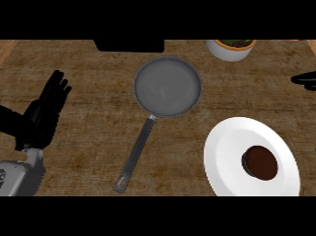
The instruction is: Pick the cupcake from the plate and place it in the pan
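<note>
Cupcake [260,162] upright on plate [228,138]; pan [167,86] handle toward lower left

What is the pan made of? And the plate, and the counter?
The pan looks like dark grey metal with a dull, matte bowl and a long, thin handle. The plate looks like white glazed ceramic: smooth with soft shading, though it might be plastic. The counter looks like brown wood or a wood-look top, with a streaky grain pattern.

No readable text, label, brand, number or sign shows anywhere.
</note>
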